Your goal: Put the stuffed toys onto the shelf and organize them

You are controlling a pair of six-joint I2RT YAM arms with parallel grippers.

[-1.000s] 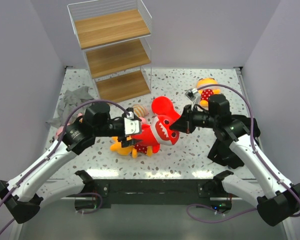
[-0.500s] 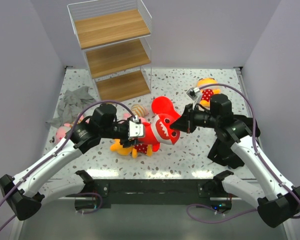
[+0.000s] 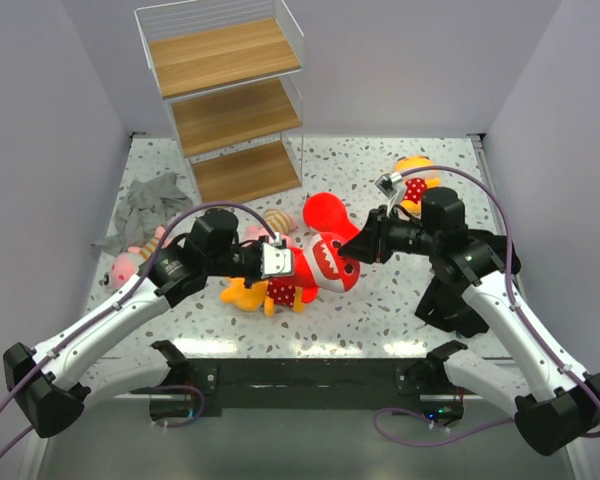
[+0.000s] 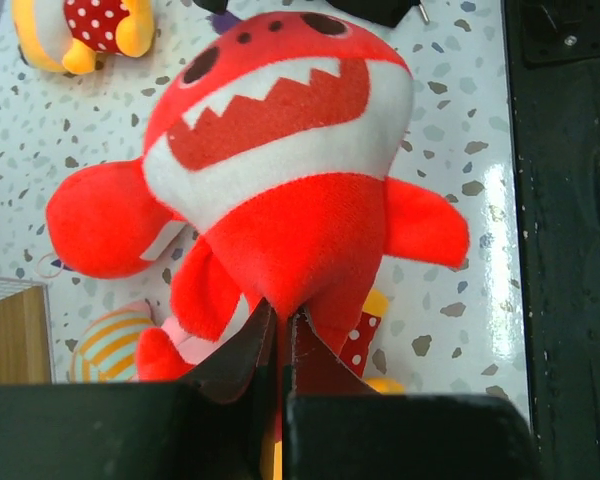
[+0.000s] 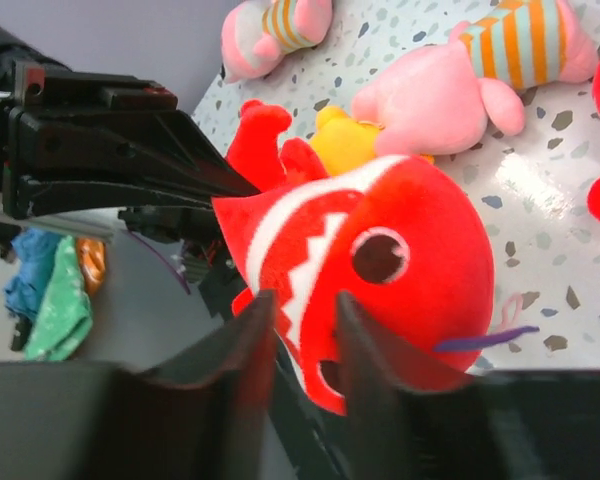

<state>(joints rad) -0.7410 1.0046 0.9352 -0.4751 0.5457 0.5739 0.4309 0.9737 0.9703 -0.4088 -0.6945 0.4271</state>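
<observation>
Red shark sits between my two end effectors. The left end effector is clamped on its lower body, and the right end effector stands slightly open at the top of its head, by the eyes. Beyond the left one, the shelf shows all three boards bare. As I judge it, nothing is placed yet. A pink toy lies behind the shark, a yellow toy beside my right one, both down on the surface and left to do.

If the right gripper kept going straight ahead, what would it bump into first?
The red shark. The right gripper points straight at its face, with its fingers at the top of the head by the eyes, so it would probably push into the shark almost at once.
</observation>
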